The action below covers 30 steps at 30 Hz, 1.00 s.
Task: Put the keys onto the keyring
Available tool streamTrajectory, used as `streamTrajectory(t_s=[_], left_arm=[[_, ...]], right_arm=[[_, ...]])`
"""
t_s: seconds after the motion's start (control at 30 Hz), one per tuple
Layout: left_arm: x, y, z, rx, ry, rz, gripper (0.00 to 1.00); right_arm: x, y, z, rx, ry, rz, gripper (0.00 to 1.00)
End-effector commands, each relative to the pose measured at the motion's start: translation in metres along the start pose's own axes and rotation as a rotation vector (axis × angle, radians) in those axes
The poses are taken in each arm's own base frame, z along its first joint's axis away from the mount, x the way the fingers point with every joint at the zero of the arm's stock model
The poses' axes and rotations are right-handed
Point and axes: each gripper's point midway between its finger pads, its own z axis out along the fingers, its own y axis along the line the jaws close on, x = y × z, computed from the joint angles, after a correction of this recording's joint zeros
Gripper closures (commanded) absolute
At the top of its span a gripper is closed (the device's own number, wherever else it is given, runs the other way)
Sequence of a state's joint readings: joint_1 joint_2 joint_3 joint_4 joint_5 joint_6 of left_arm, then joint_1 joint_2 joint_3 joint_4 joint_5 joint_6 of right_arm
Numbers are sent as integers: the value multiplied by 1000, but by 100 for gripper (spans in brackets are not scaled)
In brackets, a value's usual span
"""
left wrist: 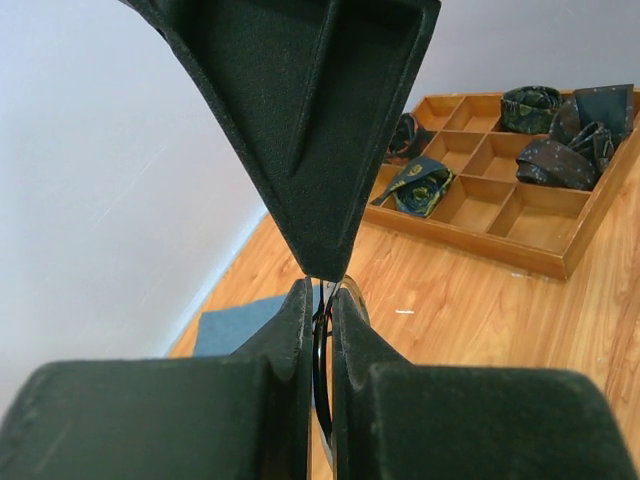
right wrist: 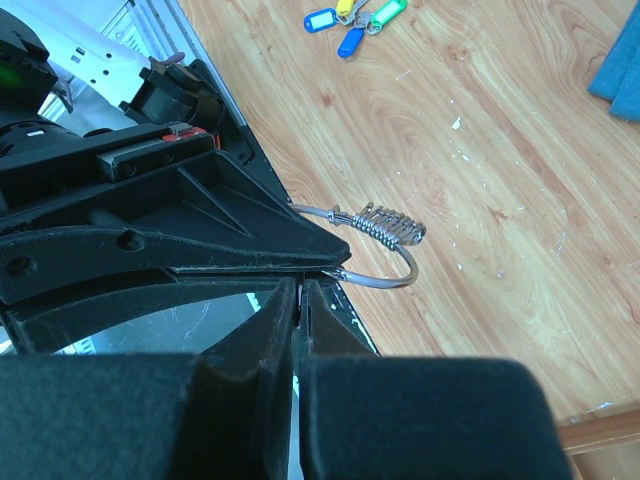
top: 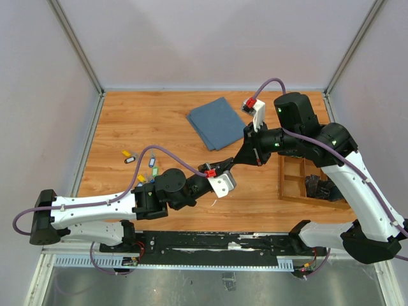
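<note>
The left end effector (left wrist: 320, 292) is clenched on the keyring (right wrist: 388, 226) above the surface (right wrist: 500, 150), the right end effector (right wrist: 298, 292) apparently pinching it too; this light, slippery wire needs a firm pinch on its bare part.

The keyring (right wrist: 385, 250) is bright polished metal wire with a ribbed coil. The keys (right wrist: 350, 40) carry glossy plastic tags. The table (right wrist: 500, 130) is smooth, lightly scuffed wood. The far cloth (top: 218, 122) is matt fabric. The right-hand tray (left wrist: 470, 248) is plain wood. The left gripper (left wrist: 322, 295) and right gripper (right wrist: 298, 290) are matt black, faintly grainy.
</note>
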State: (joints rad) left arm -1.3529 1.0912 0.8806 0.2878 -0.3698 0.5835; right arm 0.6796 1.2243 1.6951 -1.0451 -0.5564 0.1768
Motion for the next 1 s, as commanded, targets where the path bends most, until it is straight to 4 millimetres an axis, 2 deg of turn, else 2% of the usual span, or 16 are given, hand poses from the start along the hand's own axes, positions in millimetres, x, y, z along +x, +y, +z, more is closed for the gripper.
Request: streamTrajectory(t_s=[0.0, 0.1, 0.3, 0.37, 0.47, 0.67, 0.97], left_arm=[[-26, 8, 0, -19, -56, -25, 99], [-24, 9, 1, -22, -38, -32, 99], [-18, 11, -1, -43, -13, -39, 100], [-16, 12, -1, -47, -3, -42, 100], [-12, 13, -1, -54, 22, -41, 99], [4, 14, -1, -69, 121, -7, 99], [6, 16, -2, -81, 125, 6, 99]], right_arm=[[-7, -2, -1, 15, -35, -12, 99], [-13, -4, -8, 48, -71, -31, 92], [-29, -9, -30, 139, -216, -99, 69], [-32, -13, -36, 175, -253, -111, 58], [-31, -20, -42, 223, -282, -115, 51], [-23, -36, -43, 305, -293, -99, 47], [-13, -13, -12, 96, -196, -92, 53]])
